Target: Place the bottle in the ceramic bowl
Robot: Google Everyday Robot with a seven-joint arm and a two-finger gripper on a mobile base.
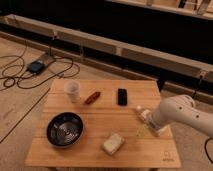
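The ceramic bowl [65, 129] is dark and glossy with rings inside; it sits at the front left of the wooden table [100, 117]. The bottle [143, 113], small and clear with a white cap, lies at the table's right side. My gripper [150, 123] comes in from the right on the white arm [182, 117] and is right at the bottle, covering its lower end. The bowl is well to the left of the gripper.
A white cup [72, 90], a red object [91, 97] and a flat black object [121, 96] stand along the back of the table. A beige block [113, 143] lies at the front between bowl and gripper. Cables and a box [36, 66] lie on the floor at the left.
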